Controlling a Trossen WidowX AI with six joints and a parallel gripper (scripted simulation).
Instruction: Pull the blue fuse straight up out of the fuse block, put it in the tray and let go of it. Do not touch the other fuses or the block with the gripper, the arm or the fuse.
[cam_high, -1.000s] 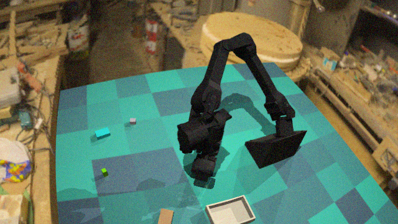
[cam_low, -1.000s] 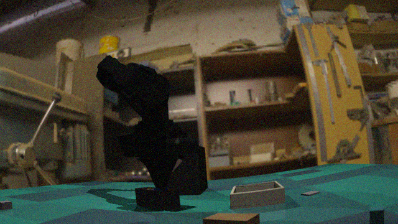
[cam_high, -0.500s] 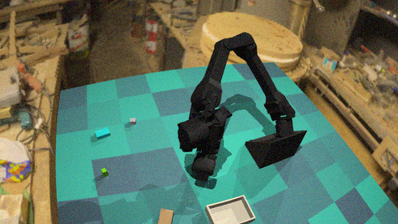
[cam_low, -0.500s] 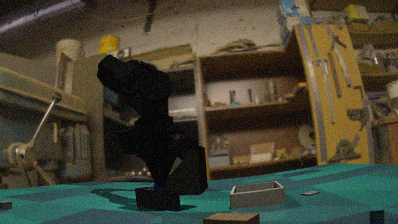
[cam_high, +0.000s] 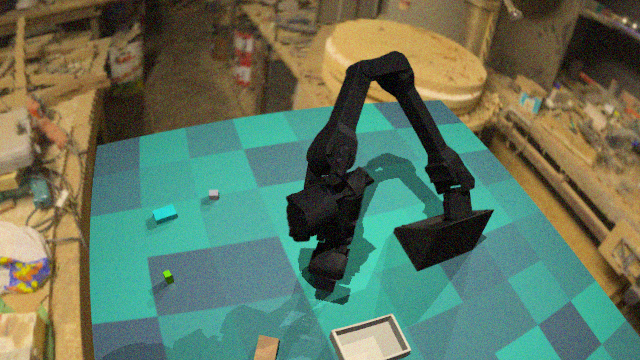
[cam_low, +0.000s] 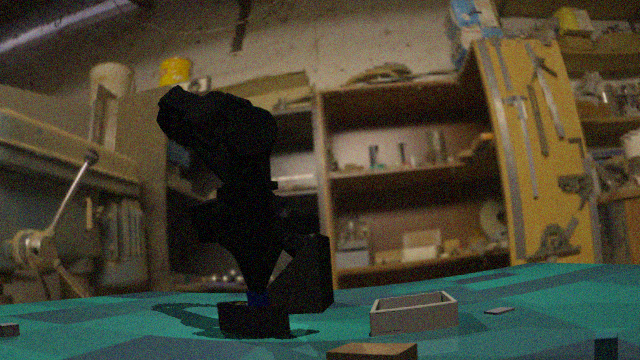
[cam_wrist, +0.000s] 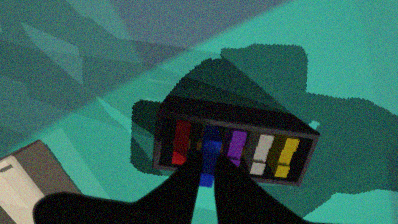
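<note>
The blue fuse (cam_low: 258, 299) (cam_wrist: 212, 148) is between the fingertips of my gripper (cam_low: 257, 290) (cam_wrist: 208, 160), which is shut on it. It stands up higher than the other fuses, above the black fuse block (cam_low: 255, 323) (cam_wrist: 235, 111). I cannot tell whether its lower end is clear of its slot. The red fuse (cam_wrist: 181, 142), purple fuse (cam_wrist: 237, 145), white fuse (cam_wrist: 262, 150) and yellow fuse (cam_wrist: 287, 154) sit in the block. The fingertips are close to the red and purple fuses in the wrist view. The pale tray (cam_high: 403, 336) (cam_low: 415, 320) (cam_wrist: 56, 167) stands apart from the block, with no fuse visible inside.
A brown block (cam_high: 266, 347) (cam_low: 372, 351) lies near the tray. A green cube (cam_high: 168, 277), a cyan block (cam_high: 165, 214) and a small pale cube (cam_high: 214, 194) lie farther off. A large black wedge-shaped piece (cam_high: 442, 241) is the base of the arm. A thin flat piece (cam_low: 499, 311) lies beyond the tray.
</note>
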